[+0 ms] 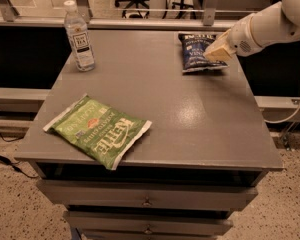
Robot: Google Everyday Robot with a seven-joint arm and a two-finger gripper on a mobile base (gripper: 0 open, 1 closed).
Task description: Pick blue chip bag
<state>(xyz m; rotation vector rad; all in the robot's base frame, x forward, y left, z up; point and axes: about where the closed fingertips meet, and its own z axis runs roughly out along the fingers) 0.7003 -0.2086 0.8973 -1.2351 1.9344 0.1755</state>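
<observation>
The blue chip bag [195, 51] is a small dark navy crinkly bag with white lettering, lying flat at the far right of the grey table [155, 104]. My gripper [215, 52] comes in from the right on a white arm and sits over the bag's right edge, low to the table. Its pale fingers overlap the bag's right side and hide that part of it.
A larger green Kettle chip bag [97, 130] lies at the front left of the table. A clear water bottle [79, 36] stands at the far left corner. A rail and glass partition [155, 19] run behind the table. Drawers [147, 201] sit below the front edge.
</observation>
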